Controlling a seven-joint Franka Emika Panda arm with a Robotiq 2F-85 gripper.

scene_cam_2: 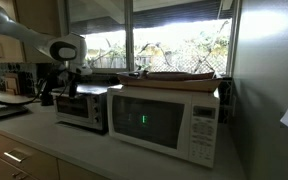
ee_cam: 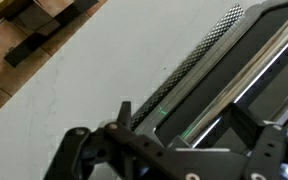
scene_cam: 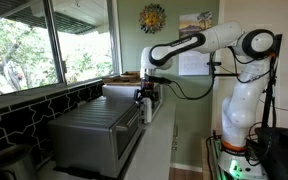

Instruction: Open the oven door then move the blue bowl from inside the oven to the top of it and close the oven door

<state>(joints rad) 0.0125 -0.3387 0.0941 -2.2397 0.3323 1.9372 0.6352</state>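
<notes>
White robot arm (scene_cam: 224, 45) at silver toaster oven (scene_cam: 99, 125), jaws spread wide by its front, holding nothing, white microwave (scene_cam_2: 164, 120) alongside.

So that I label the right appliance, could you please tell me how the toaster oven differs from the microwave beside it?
The microwave is white and clearly larger; the toaster oven is smaller and dark-fronted. The microwave's front shows a green light; the toaster oven's shows only small green glints. Both stand on the counter, doors shut.
</notes>
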